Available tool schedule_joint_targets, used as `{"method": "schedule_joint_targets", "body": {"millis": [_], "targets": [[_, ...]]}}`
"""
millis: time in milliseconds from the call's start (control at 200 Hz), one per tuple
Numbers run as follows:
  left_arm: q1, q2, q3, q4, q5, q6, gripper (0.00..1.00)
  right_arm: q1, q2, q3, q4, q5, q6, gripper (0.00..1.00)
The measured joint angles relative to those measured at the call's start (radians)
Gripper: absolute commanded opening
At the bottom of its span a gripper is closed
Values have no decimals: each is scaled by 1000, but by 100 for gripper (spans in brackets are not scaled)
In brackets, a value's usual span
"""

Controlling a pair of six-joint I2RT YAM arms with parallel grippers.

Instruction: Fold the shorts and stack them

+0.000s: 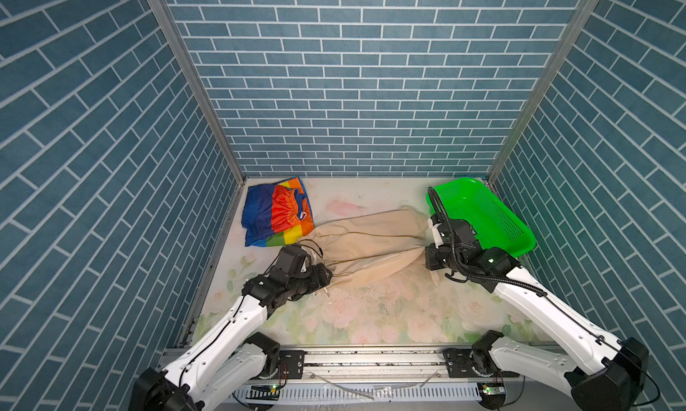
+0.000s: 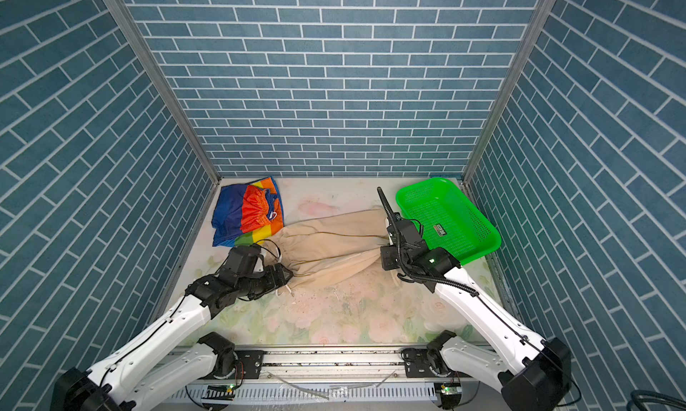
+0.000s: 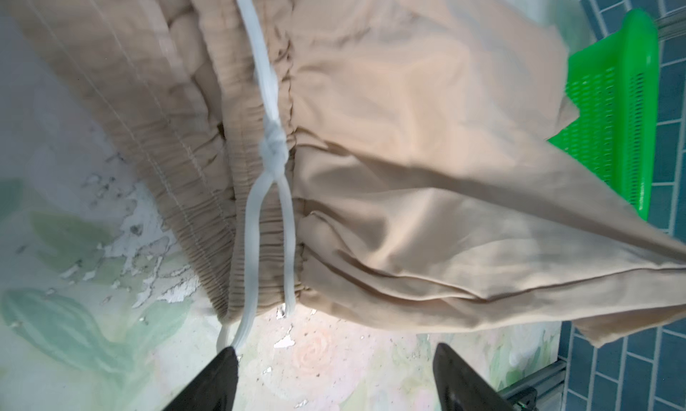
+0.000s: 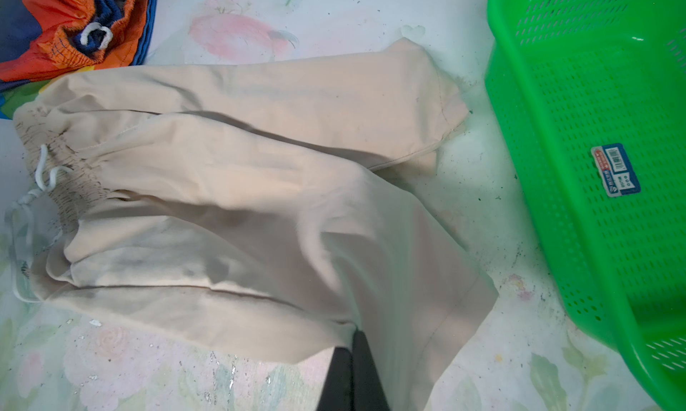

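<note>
Plain beige drawstring shorts (image 4: 241, 205) lie spread on the floral worktop (image 1: 371, 316), between both sets of fingers.
The right fingers (image 4: 352, 368) are pinched shut on a leg hem. The left fingers (image 1: 323, 277) are spread wide and empty beside the waistband. Beyond the right fingers, the green perforated plastic basket (image 4: 594, 93) carries a barcode sticker (image 4: 615, 170), probably too small to read.

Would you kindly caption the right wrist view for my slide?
Right hand shut on an edge of the beige shorts, with the green basket nearby.
</note>
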Motion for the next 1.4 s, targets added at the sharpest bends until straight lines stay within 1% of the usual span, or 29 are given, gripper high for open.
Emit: {"method": "schedule_joint_targets", "body": {"millis": [190, 280, 330, 385, 425, 430, 450, 470, 500, 535, 640, 815, 880, 940, 1015, 1085, 1125, 1205, 1265, 1335, 1400], "targets": [[-34, 138, 6, 47, -66, -9, 77, -4, 0, -1, -1, -8, 0, 0], [-37, 192, 22, 65, -101, -1, 72, -6, -10, -8, 2, -10, 0, 0], [-37, 214, 26, 85, -115, 2, 68, -9, -18, -15, 1, -11, 0, 0], [-37, 235, 26, 111, -120, -3, 55, -12, -23, -21, 1, -13, 0, 0], [-38, 250, 26, 129, -120, -6, 32, -14, -24, -24, 1, -13, 0, 0], [-38, 253, 26, 132, -120, 1, 30, -14, -24, -25, 1, -13, 0, 0], [-38, 260, 26, 140, -120, -5, 20, -15, -24, -26, 1, -13, 0, 0], [-39, 266, 26, 148, -119, -2, 12, -16, -24, -26, 2, -14, 0, 0], [-39, 275, 26, 158, -120, -3, 5, -19, -24, -27, 1, -15, 0, 0], [-39, 280, 29, 161, -120, -2, 0, -22, -24, -27, 2, -16, 0, 0], [-40, 282, 93, 116, -132, 26, 0, -40, -19, -27, 2, -16, 0, 0], [-33, 250, 362, 26, -188, 133, 0, -80, 8, -26, 0, -16, 7, 0], [-17, 233, 431, 6, -194, 172, 0, -91, 15, -26, 1, -17, 16, 0], [16, 224, 470, -4, -189, 201, 0, -108, 25, -26, 5, -19, 23, 0], [78, 235, 492, -3, -170, 224, 0, -141, 60, -24, 32, -27, 35, 0], [140, 290, 513, 9, -135, 232, 0, -185, 134, -7, 69, -45, 47, 0], [169, 345, 534, 24, -108, 232, 0, -212, 192, 18, 93, -62, 53, 0], [201, 468, 606, 53, -50, 231, 0, -266, 348, 136, 126, -101, 66, 0], [216, 581, 703, 66, -11, 231, 0, -298, 473, 277, 136, -129, 70, 0], [225, 709, 865, 70, 38, 230, 0, -318, 621, 496, 137, -154, 64, 0], [231, 817, 1042, 71, 80, 235, 0, -330, 750, 740, 127, -161, 43, 0]]}}
